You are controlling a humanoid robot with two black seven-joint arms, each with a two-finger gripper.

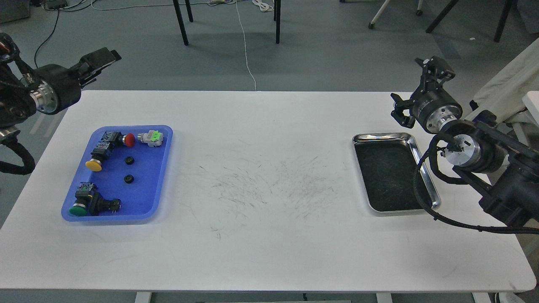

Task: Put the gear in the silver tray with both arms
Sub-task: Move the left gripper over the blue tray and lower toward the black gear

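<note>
Two small black gears [129, 160] [129, 179] lie in the blue plastic tray [162, 168] at the left of the white table. The silver tray [381, 136], with a shiny rim and a dark scuffed floor, sits at the right and holds nothing. My left gripper [97, 67] hovers beyond the table's far left corner, above and behind the blue tray, fingers apart and empty. My right gripper [417, 89] is open and empty, raised just behind the silver tray's far right corner. Its cable hose hangs over the tray's right rim.
The blue tray also holds several push-button switches: a red one [129, 139], a yellow one [94, 165], a green one [78, 209] and a green-and-white part [152, 137]. Chair legs [182, 23] and cables are on the floor beyond the table.
</note>
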